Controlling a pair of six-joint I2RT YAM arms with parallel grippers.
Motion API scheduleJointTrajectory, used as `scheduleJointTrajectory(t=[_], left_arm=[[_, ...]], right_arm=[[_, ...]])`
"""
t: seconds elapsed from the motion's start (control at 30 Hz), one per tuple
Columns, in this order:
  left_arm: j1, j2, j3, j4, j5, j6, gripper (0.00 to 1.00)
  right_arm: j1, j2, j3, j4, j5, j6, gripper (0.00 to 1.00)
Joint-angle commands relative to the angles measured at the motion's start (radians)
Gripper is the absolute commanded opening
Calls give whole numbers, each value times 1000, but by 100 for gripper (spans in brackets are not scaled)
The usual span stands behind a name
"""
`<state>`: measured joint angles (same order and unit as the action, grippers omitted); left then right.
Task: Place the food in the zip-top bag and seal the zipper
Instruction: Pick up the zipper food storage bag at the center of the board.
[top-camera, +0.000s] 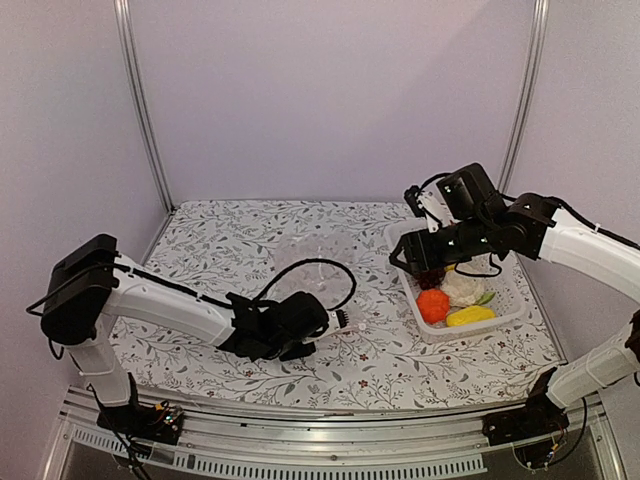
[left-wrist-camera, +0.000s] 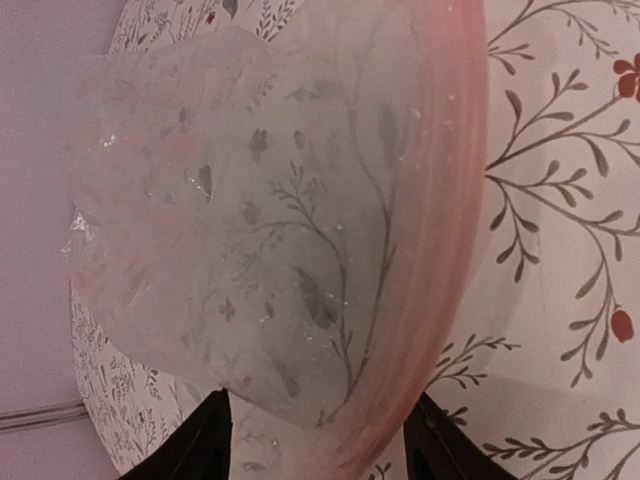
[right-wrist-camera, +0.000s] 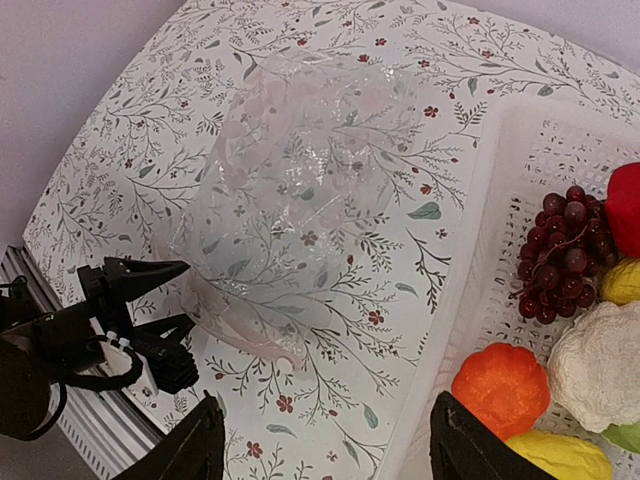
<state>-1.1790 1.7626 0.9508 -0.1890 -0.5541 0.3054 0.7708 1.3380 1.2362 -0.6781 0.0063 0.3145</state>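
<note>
Saw the zip-top bag (right-wrist-camera: 310, 180) lying on the table (top-camera: 220, 240), its pinkish edge between the left gripper (left-wrist-camera: 320, 445) fingers, parted, not pinching. Saw the right gripper (right-wrist-camera: 325, 440) spread wide, empty, beside the mesh basket (right-wrist-camera: 560, 150) of toy food (right-wrist-camera: 562, 255).

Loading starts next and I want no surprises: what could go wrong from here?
1. The bag lies crinkled with the left gripper open at its edge; a pinch might catch both layers and hold the mouth shut.
2. The right gripper hangs open by the crowded basket; reaching for the grapes could knock the red pepper right beside them.
</note>
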Motion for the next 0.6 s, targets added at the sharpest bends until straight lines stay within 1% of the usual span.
scheduleJointTrajectory(t=[0.0, 0.07, 0.13, 0.17, 0.23, 0.3, 0.4, 0.5, 0.57], left_arm=[[-11, 68, 20, 134, -134, 57, 56], [-10, 107, 35, 165, -166, 75, 45], [-10, 132, 55, 172, -203, 82, 32], [-9, 129, 66, 172, -214, 83, 27], [-4, 112, 98, 146, -212, 73, 21], [14, 92, 165, 43, -191, 22, 16], [63, 61, 300, -151, -104, -102, 12], [123, 62, 484, -366, 53, -254, 11], [165, 68, 583, -466, 156, -345, 10]], right_arm=[[-7, -20, 24, -25, 4, 4, 69], [-8, -20, 23, -28, 4, 8, 69], [-8, -20, 27, -31, 4, 10, 69], [-8, -20, 31, -36, 4, 11, 69], [-8, -19, 46, -45, 4, 12, 69], [-10, -15, 68, -65, 25, 19, 68], [-11, 4, 128, -119, 85, 43, 68], [-11, 56, 232, -172, 85, 62, 69], [-11, 107, 320, -208, 51, 68, 69]])
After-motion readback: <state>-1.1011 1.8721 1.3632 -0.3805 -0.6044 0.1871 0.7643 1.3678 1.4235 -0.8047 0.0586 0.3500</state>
